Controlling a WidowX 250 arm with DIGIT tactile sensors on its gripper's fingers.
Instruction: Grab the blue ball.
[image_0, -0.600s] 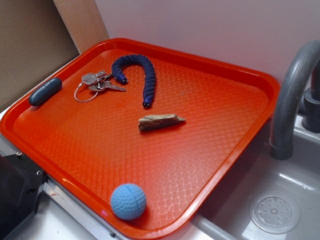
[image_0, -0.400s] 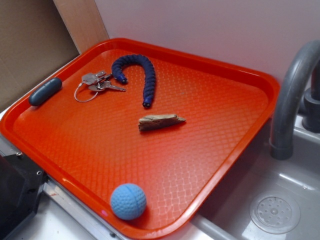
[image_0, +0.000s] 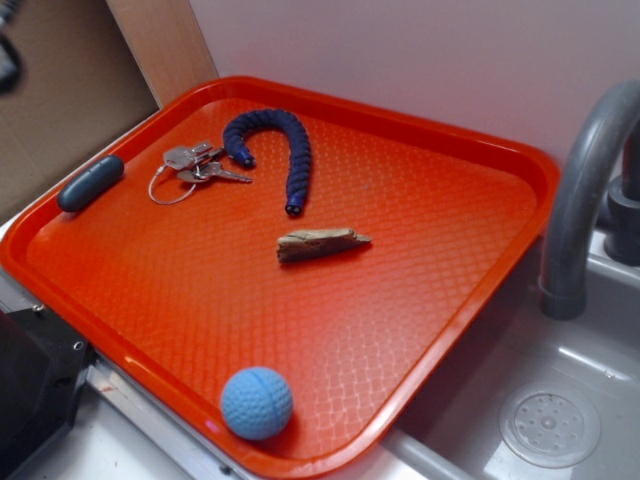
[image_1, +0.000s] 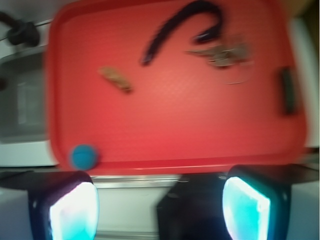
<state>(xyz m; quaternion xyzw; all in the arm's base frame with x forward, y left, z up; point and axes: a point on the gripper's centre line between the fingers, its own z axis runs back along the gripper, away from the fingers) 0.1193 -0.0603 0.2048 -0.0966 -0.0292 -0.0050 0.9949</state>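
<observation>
Jaws spread wide above tray (image_0: 450, 310); blue ball (image_0: 257, 403) lies apart from wood scrap (image_0: 322, 243).

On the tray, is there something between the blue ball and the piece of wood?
No. In the exterior view only bare red tray lies between the blue ball and the piece of wood.

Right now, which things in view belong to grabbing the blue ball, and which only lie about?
For the job:
blue ball
gripper, open

Lying about:
rope
keys
capsule
wood piece
tray
sink
</observation>
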